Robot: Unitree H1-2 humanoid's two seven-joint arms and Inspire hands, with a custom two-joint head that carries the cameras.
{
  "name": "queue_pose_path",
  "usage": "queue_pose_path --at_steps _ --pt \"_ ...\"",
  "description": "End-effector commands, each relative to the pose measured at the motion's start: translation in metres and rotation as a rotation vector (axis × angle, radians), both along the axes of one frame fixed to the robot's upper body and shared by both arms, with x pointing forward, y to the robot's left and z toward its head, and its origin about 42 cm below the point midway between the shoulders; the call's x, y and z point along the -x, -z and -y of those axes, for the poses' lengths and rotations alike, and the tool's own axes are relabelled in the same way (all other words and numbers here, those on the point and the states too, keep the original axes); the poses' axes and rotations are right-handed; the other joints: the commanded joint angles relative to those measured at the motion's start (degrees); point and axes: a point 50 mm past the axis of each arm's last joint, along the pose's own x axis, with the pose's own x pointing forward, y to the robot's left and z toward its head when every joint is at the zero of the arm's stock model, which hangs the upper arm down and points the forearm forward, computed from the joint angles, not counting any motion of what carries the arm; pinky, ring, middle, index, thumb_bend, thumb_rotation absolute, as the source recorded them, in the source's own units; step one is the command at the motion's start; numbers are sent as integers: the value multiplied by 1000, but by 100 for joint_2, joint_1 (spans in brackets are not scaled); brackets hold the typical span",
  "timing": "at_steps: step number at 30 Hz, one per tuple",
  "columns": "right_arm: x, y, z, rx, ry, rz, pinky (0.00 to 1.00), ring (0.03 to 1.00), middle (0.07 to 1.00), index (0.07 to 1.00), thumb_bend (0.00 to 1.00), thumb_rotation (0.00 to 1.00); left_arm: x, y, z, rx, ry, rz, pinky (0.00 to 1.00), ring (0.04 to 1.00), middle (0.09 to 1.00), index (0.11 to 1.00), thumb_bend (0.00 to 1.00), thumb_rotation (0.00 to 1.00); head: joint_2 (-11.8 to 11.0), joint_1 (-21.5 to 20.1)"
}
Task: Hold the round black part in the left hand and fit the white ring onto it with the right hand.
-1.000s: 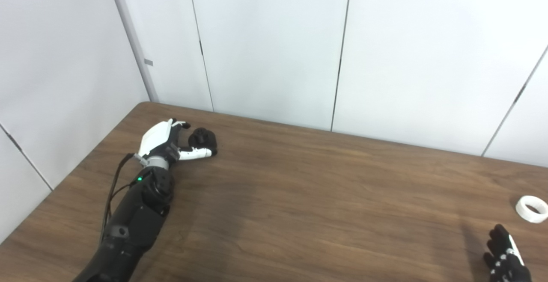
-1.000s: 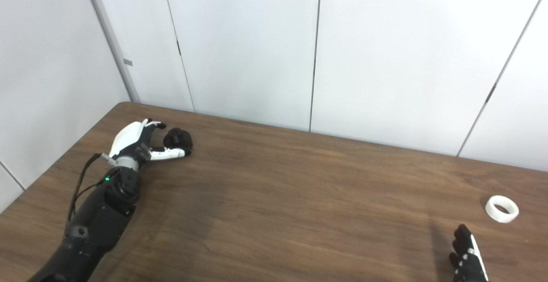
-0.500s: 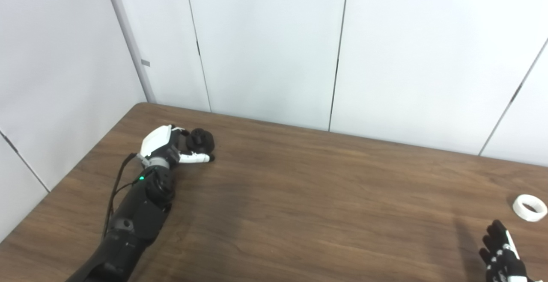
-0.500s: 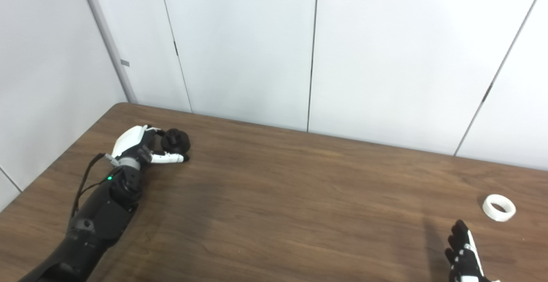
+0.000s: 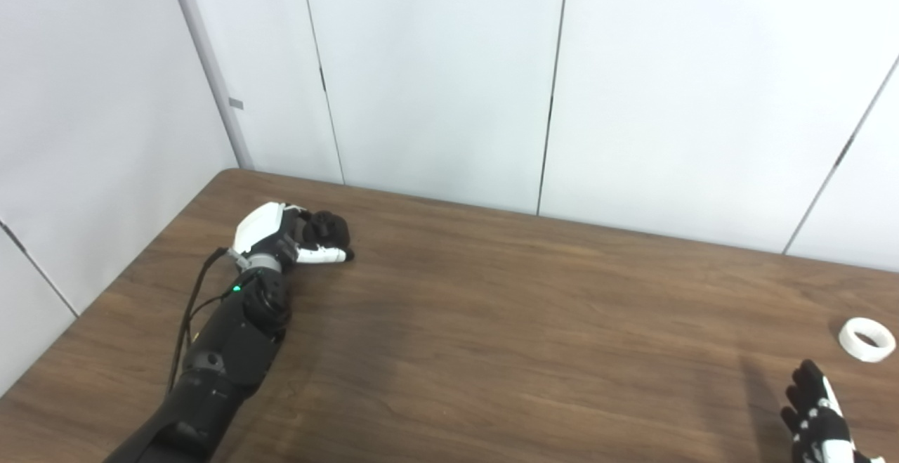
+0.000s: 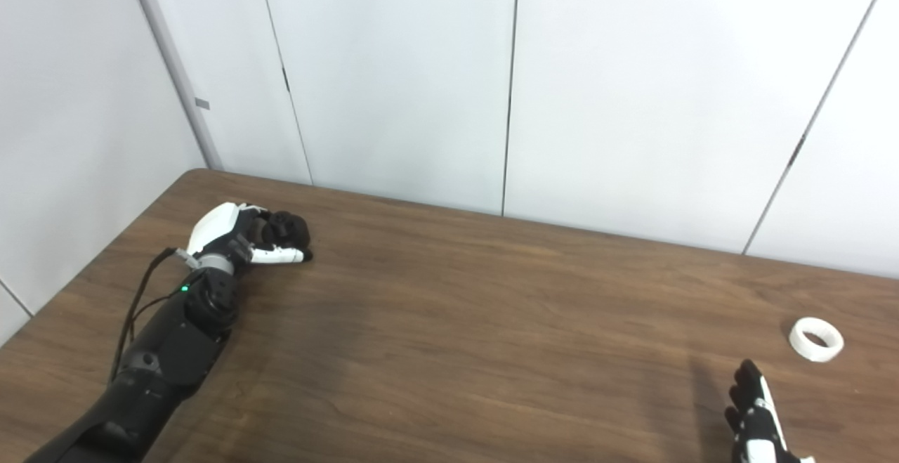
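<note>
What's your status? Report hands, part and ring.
Left hand closing on round black part. Right hand open, short of white ring, which lies flat on table. Nothing between them.

Bright, even light from overhead fills the room, and the white wall panels (image 5: 435, 76) look washed out. The brown table (image 5: 491, 322) carries a broad soft shadow beside the left arm (image 5: 225, 336) and a narrow one near its right edge. Both views are slightly soft, with lines staying straight toward the edges
</note>
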Motion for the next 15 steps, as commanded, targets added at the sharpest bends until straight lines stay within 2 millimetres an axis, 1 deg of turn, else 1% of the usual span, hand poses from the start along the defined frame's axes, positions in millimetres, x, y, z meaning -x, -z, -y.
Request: queue_pose_path --at_steps 1,15 --pt "12 -4 -1 6 7 24 1000 1000 1000 1000 537 1000 -14 -32 -3 -36 3 106 1000 1000 962 800 1000 372 0 -4" --pt "13 -9 -3 6 9 25 1000 1000 1000 1000 474 1000 -12 -30 -5 -45 0 110 1000 1000 939 778 993 356 26 2"
